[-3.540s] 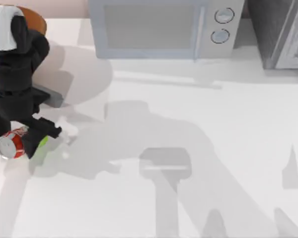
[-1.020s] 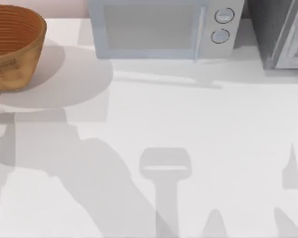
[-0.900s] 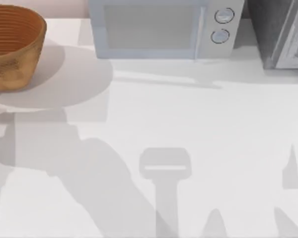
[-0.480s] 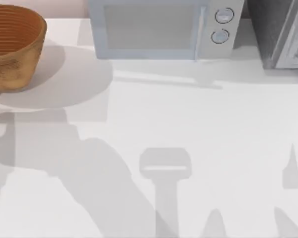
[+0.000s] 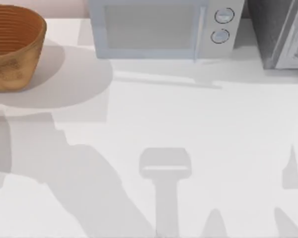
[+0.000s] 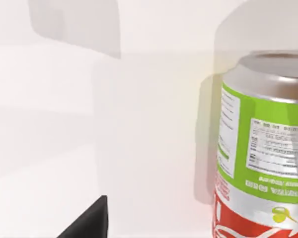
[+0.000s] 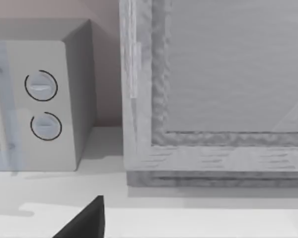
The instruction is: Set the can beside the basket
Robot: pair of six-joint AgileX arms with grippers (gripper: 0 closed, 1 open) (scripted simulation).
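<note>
The basket [image 5: 12, 47] sits at the tabletop's far left corner, the microwave [image 5: 161, 29] along the far edge. The left wrist view has the can [image 6: 263, 148] upright on the tabletop [image 5: 188, 129].

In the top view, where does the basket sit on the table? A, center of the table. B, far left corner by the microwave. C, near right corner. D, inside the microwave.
B: the basket sits at the table's far left, with the microwave to its right along the back.
</note>
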